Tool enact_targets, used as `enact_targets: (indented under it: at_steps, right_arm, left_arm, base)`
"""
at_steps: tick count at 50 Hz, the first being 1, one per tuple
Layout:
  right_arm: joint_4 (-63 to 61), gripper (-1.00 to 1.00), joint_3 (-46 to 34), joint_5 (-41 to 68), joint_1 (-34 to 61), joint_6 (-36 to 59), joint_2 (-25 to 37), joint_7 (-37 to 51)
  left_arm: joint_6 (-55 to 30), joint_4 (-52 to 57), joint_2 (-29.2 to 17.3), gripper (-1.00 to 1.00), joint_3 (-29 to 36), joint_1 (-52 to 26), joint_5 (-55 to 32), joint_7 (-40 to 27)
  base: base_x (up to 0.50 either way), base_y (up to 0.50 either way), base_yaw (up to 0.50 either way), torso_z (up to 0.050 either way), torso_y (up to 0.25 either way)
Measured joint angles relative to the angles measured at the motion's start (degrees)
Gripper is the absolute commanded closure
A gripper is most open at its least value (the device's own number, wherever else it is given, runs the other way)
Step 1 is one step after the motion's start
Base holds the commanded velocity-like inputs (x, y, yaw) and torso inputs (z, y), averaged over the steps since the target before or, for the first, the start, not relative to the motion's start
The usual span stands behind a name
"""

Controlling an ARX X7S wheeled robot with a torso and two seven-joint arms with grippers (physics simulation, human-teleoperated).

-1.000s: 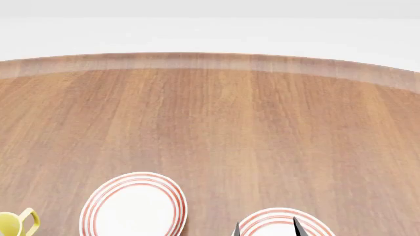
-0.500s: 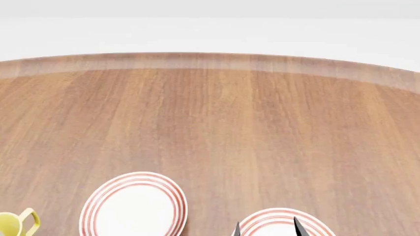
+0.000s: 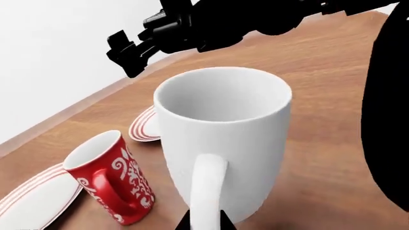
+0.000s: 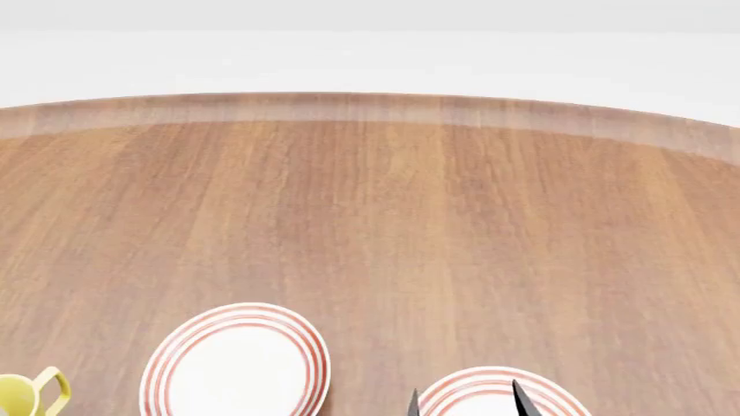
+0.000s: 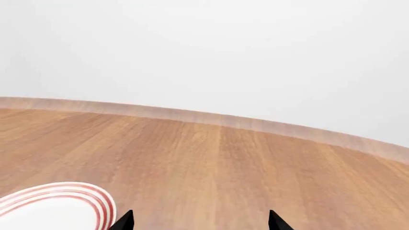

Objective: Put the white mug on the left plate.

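Observation:
The white mug [image 3: 223, 139] is held tilted above the wooden table, close in the left wrist view, its loop handle towards the camera. My left gripper [image 3: 204, 224] is shut on that handle, one jaw tip on each side. The mug and left gripper are out of the head view. The left plate [image 4: 235, 360] lies at the front left and shows in the left wrist view [image 3: 32, 201], beyond the red mug. My right gripper [image 4: 465, 406] is open and empty over the right plate [image 4: 497, 390]; it also shows in the right wrist view [image 5: 199, 223].
A small red patterned mug [image 3: 112, 177] stands right beside the white mug, at the left plate's edge. A yellow-handled mug [image 4: 23, 394] is at the front left. My right arm [image 3: 211, 21] reaches across above the right plate [image 3: 143, 125]. The round table's [image 4: 370, 217] far half stretches beyond.
The right gripper's fingertips have shifted very slightly left in the head view. The plates and the yellow-handled mug have not moved.

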Motion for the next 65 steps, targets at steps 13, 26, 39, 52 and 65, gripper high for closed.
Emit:
enact_targets:
  at_steps: [13, 26, 39, 52, 65]
  right_arm:
    - [0.7, -1.0, -0.32, 0.36, 0.12, -0.65, 0.14, 0.18]
    - [1.78, -1.0, -0.62, 0.77, 0.27, -1.46, 0.23, 0.32]
    - [2.28, -1.0, -0.78, 1.29, 0.19, -1.9, 0.49, 0.54]
    - [2.42, -1.0, -0.86, 1.78, 0.21, -1.96, 0.8, 0.77]
    - [3.29, -1.0, -0.98, 2.26, 0.32, -2.72, 0.9, 0.89]
  left_arm:
    - [3.53, 5.03, -13.33, 1.0, 14.73, -2.63, 2.87, -29.15]
    - [4.38, 14.44, -26.96, 1.0, 48.07, -26.91, 6.77, -70.0]
    - [-4.47, 20.44, -16.04, 1.0, 42.11, -30.05, -14.07, -74.3]
    - [-24.4, 22.08, 12.65, 1.0, -10.84, -24.23, -29.14, -18.61]
    - [-31.64, 19.07, 17.85, 1.0, -24.29, -26.94, -27.21, 2.81]
  base:
    - [0.0, 0.0, 0.0, 0.0, 0.0]
    - [0.0, 0.0, 0.0, 0.0, 0.0]
    - [0.0, 0.0, 0.0, 0.0, 0.0]
    - [0.0, 0.0, 0.0, 0.0, 0.001]
    - [0.0, 0.0, 0.0, 0.0, 0.0]
